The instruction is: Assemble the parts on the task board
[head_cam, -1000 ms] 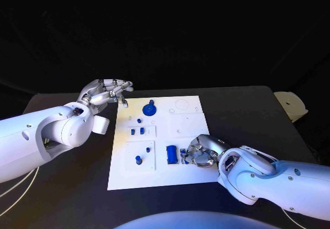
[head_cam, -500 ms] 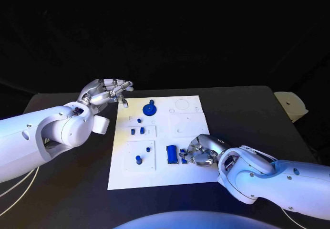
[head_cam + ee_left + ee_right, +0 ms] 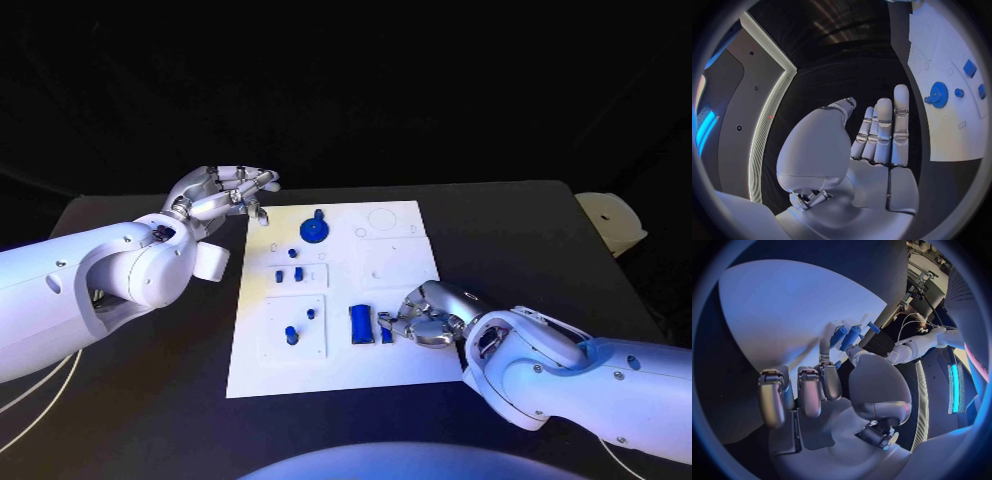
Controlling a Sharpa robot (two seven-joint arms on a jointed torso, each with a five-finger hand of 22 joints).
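Observation:
The white task board (image 3: 339, 355) lies in the middle of the black table. On it are a blue gear (image 3: 313, 230), two small blue pegs (image 3: 289, 274), two more blue pieces (image 3: 293, 334) and a blue rectangular block (image 3: 359, 323). My right hand (image 3: 433, 318) hovers above the board's right side. Its thumb and a finger are above a small blue part (image 3: 385, 326) beside the block; that part (image 3: 837, 365) shows as a blue sliver below them. My left hand (image 3: 224, 195) hovers off the board's far left corner, fingers extended and holding nothing (image 3: 879, 135); the gear (image 3: 937, 95) lies beyond it.
A pale rounded object (image 3: 613, 222) sits at the table's right edge. Bare black table (image 3: 519, 240) lies to the right of the board and along its near side.
My right hand has barely moved. The left hand has not moved.

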